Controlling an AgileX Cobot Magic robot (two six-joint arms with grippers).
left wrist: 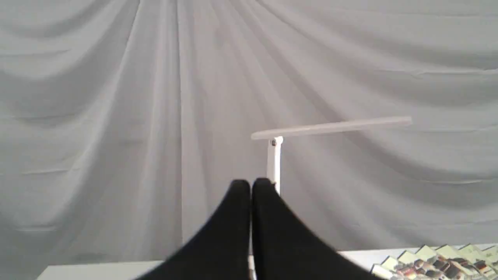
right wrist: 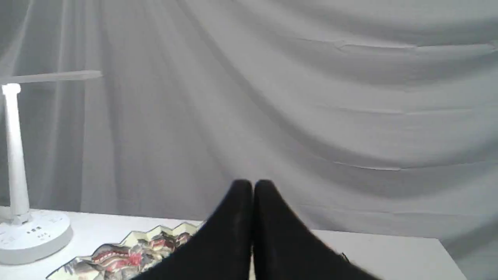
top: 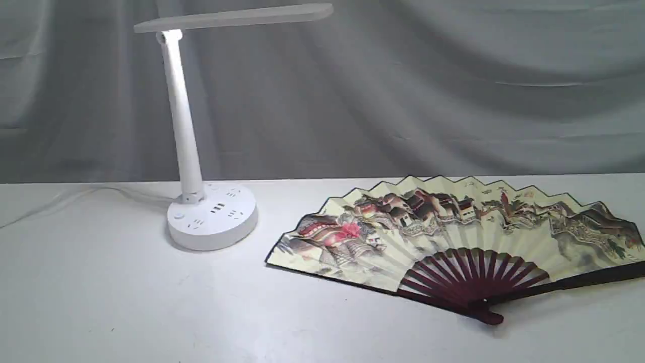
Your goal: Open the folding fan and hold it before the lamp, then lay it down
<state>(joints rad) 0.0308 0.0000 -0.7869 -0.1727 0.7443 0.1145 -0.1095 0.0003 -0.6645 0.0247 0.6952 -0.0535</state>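
The folding fan [top: 453,237] lies spread open and flat on the white table [top: 101,302], to the right of the lamp [top: 184,126], its painted leaf facing up and its maroon ribs toward the front. A corner of the fan [left wrist: 439,264] shows in the left wrist view, and part of the fan [right wrist: 128,252] shows in the right wrist view. The lamp [left wrist: 274,155] stands upright with its bar head level; the lamp [right wrist: 15,155] also shows in the right wrist view. My left gripper [left wrist: 251,184] is shut and empty, raised above the table. My right gripper [right wrist: 253,184] is likewise shut on nothing. Neither arm shows in the exterior view.
A grey draped cloth [top: 453,91] hangs behind the table. The lamp's white cord [top: 75,199] trails off to the left along the tabletop. The table's right end [right wrist: 447,252] shows in the right wrist view.
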